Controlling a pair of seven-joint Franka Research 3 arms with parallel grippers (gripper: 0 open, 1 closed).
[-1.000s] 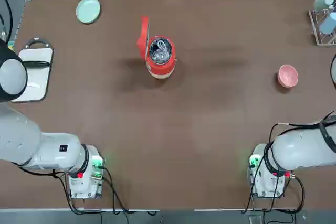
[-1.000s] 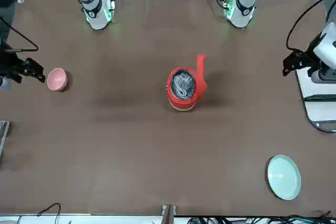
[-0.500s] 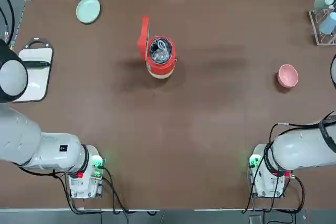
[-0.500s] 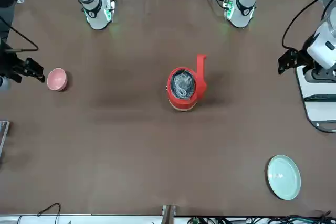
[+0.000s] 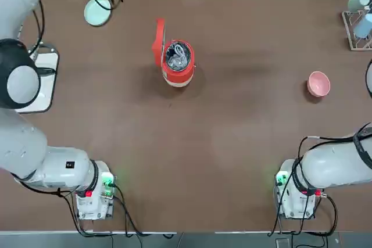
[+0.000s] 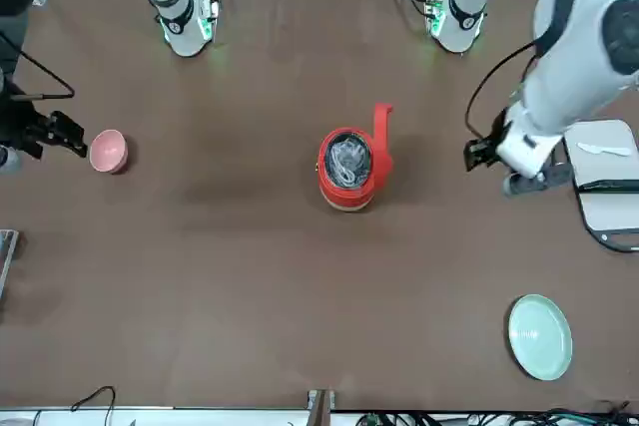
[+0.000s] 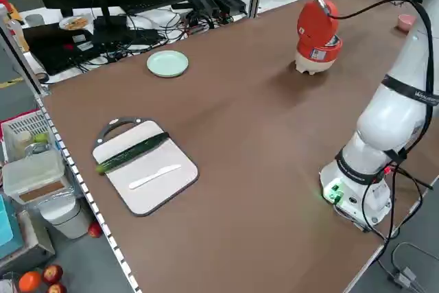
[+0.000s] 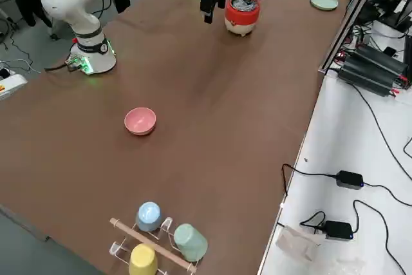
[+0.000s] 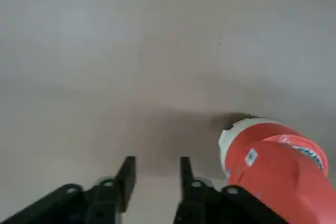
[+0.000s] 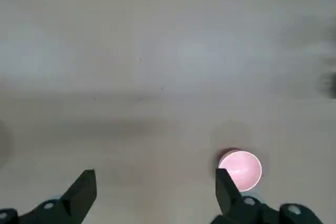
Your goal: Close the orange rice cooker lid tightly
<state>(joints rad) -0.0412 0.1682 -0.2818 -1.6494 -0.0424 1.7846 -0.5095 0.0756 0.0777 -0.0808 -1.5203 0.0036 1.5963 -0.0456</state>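
Orange rice cooker (image 5: 177, 68) mid-table, lid (image 5: 158, 41) upright on hinge, metal inner pot exposed. Left gripper (image 6: 486, 153) raised in air on cooker's lid side, apart from it, fingers (image 9: 126, 174) narrowly parted, nothing held. Right gripper (image 6: 55, 134) far on cooker's opposite side, just beside pink bowl (image 5: 318, 83), fingers wide apart, empty.
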